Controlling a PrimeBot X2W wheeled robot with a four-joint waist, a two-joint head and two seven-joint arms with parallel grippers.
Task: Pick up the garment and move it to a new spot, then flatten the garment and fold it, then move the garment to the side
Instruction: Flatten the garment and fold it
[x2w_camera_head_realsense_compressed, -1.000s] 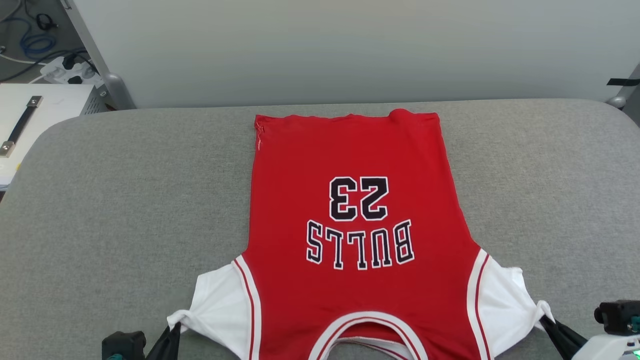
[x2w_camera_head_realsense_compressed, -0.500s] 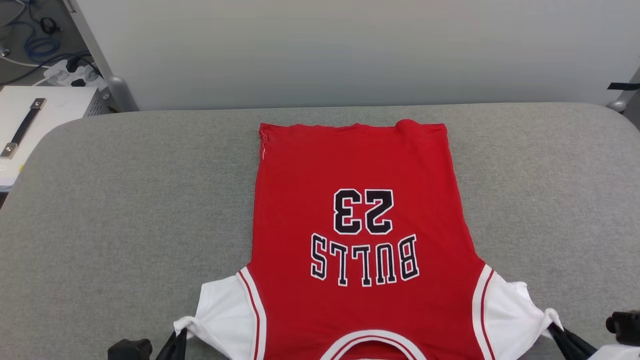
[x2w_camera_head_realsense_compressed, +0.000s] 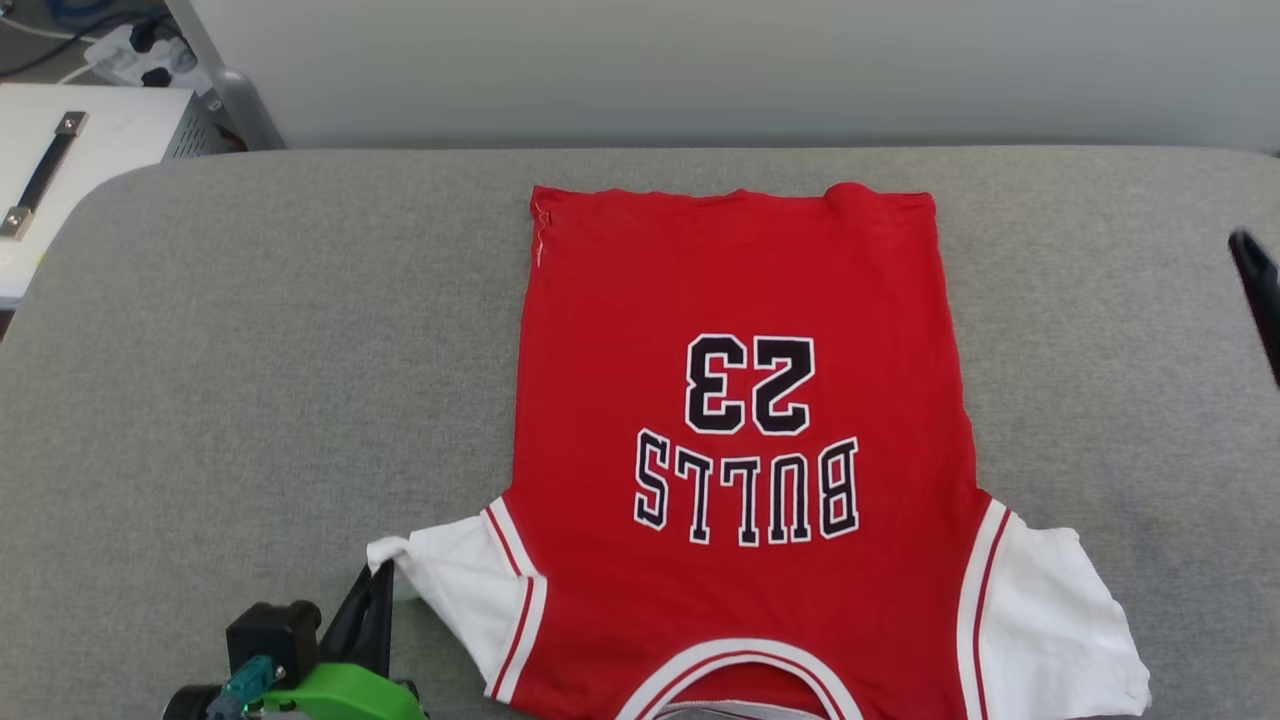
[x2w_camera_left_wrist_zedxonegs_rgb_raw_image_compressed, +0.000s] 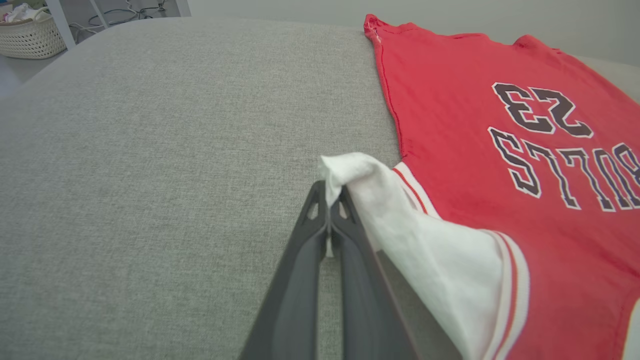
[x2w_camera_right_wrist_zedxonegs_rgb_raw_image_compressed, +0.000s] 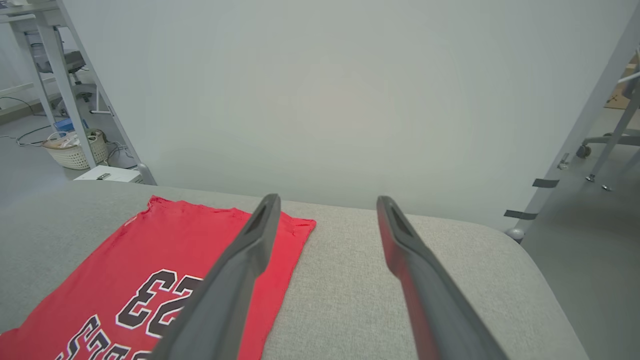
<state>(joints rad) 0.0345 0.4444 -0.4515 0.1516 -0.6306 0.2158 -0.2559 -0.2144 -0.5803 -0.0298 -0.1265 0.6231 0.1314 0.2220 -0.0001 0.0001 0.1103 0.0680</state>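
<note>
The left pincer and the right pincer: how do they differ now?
The left pincer is shut on a white sleeve of the garment; the right pincer is open and holds nothing. The left pincer is low, close to the grey table; the right pincer hangs higher above it. Both have two long dark fingers.

The left end effector, fingers pressed together, pinches the raised tip of the white sleeve of the red shirt lying on the grey desk, a pale basket well apart from the shirt.
</note>
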